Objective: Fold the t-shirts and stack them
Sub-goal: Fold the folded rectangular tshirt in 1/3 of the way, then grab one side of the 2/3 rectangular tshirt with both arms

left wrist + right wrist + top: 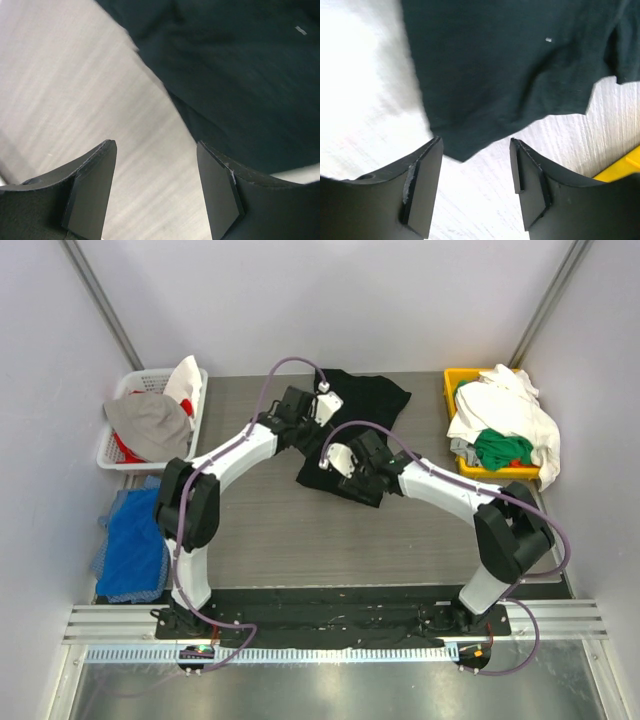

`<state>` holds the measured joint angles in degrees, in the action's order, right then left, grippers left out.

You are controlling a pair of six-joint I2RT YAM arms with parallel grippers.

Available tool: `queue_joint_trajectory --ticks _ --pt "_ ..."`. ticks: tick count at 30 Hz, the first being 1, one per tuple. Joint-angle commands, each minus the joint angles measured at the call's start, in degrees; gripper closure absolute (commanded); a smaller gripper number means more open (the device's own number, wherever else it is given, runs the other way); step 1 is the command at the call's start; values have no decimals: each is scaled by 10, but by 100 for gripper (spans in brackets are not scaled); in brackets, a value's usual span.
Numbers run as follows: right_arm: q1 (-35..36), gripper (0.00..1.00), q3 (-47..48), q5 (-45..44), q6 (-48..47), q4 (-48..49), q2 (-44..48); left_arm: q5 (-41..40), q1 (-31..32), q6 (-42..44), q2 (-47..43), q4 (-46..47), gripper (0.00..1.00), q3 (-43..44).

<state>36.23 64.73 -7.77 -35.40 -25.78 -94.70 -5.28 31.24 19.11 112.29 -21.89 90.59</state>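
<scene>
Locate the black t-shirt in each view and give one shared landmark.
Top external: black t-shirt at centre, toward the far edge.
Left wrist: black t-shirt fills the upper right.
Right wrist: black t-shirt across the top, one corner pointing down.
Shared landmark: the grey table beneath it.

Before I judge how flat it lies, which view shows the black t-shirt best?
Top external: the black t-shirt shows most of its outline there, though partly hidden. The left wrist view catches only one blurred edge; the right wrist view only a corner.
</scene>
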Motion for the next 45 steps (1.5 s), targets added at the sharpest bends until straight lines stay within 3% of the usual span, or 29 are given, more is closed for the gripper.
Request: queue_joint_trajectory --ticks 1,15,34,41,45 --pt "25 36 -22 -6 25 -14 50 82 2 -6 -39 -51 30 -39" --pt "41 34 -77 -36 18 6 50 170 4 -26 11 -86 30 -33" --pt "31 35 -87 -30 0 41 7 170 3 -11 46 -67 31 -51" --pt "25 40 -85 -25 -1 44 0 163 3 -1 41 -68 31 -57" --pt "25 47 -85 -28 -1 46 -6 164 3 1 50 -74 34 -57"
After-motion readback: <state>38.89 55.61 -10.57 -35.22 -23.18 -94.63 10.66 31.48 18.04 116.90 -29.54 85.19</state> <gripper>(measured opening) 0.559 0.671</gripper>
